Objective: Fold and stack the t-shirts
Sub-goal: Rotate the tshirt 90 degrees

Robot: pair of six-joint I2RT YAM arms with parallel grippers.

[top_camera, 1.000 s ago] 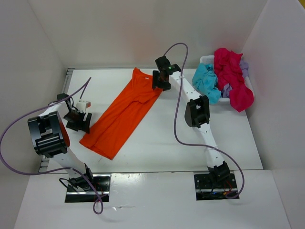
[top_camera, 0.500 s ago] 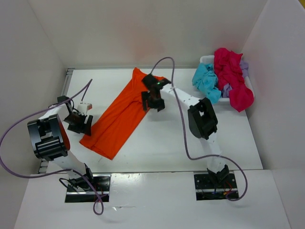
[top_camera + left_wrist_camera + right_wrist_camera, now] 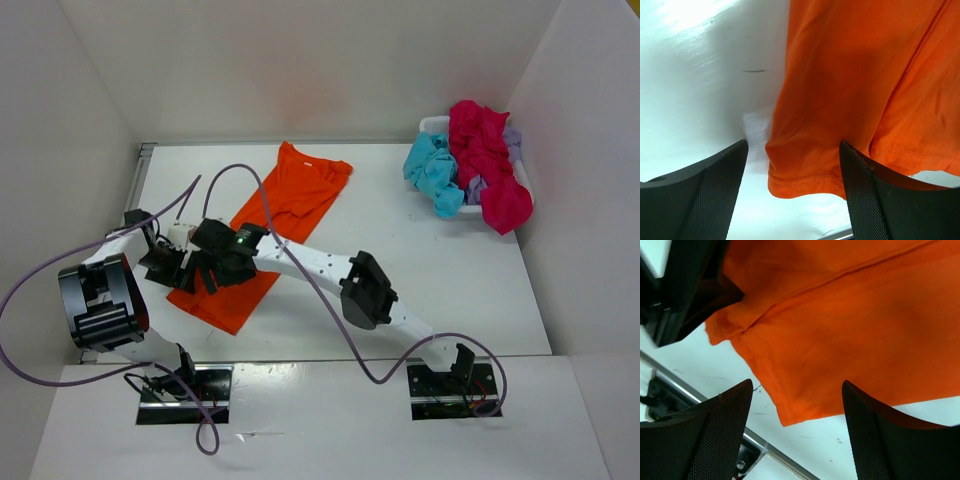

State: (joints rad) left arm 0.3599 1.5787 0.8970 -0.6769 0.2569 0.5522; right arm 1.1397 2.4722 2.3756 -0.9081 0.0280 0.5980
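A bright orange cloth t-shirt [image 3: 290,205] lies flat on the white desk [image 3: 450,280], folded into a long strip. It runs slantwise from the middle of the far edge down toward the near left corner. Both arms reach to its near-left end.

The left gripper [image 3: 792,192] hangs low over the hem corner with its black fingers [image 3: 715,195] spread wide. The stitched hem lies between them, not pinched. The right gripper [image 3: 796,432] sits just beside it over the same end, jaws also wide. The shirt's edge and a bit of bare desk show in the gap, and nothing is held. The two grippers are close, the left one's dark body filling a corner of the right wrist view.

In the far right corner stands a white plastic mesh basket [image 3: 432,124]. A turquoise blue shirt [image 3: 432,172], a magenta-red shirt [image 3: 485,160] and a pale lavender shirt [image 3: 513,140] are heaped in it, crumpled and spilling over the rim.
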